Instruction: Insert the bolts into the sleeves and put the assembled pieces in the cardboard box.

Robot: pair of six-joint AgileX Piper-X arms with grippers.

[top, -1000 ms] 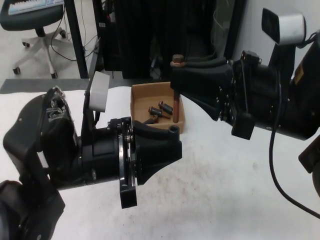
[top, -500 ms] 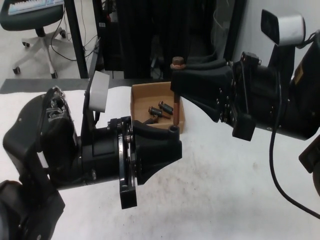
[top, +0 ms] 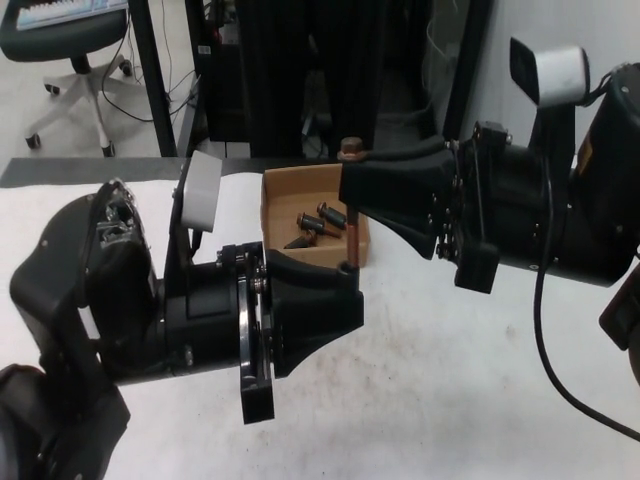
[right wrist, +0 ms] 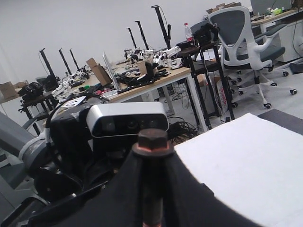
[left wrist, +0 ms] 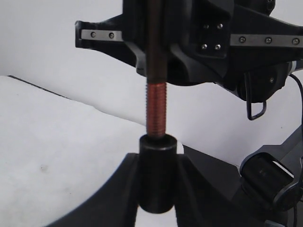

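Note:
My left gripper [left wrist: 156, 184] is shut on a black sleeve [left wrist: 156, 172], held upright above the white bench. My right gripper [top: 352, 190] is shut on a copper bolt [left wrist: 155, 109], head up [right wrist: 152, 142], and its threaded tip sits in the sleeve's mouth. In the high view the bolt [top: 352, 205] hangs straight down from the right gripper onto the left gripper [top: 345, 268], just in front of the cardboard box [top: 280, 185]. Three dark assembled pieces [top: 318, 220] lie inside the box.
The white padded bench top [top: 450, 380] spreads around both arms. Black frame posts [top: 150, 70] and an office chair [top: 70, 40] stand beyond the bench's far edge. The left arm's camera [right wrist: 127, 120] faces the right wrist view.
The right gripper has come down a little with the bolt, bringing its tip lower onto the sleeve. The left arm has shifted slightly.

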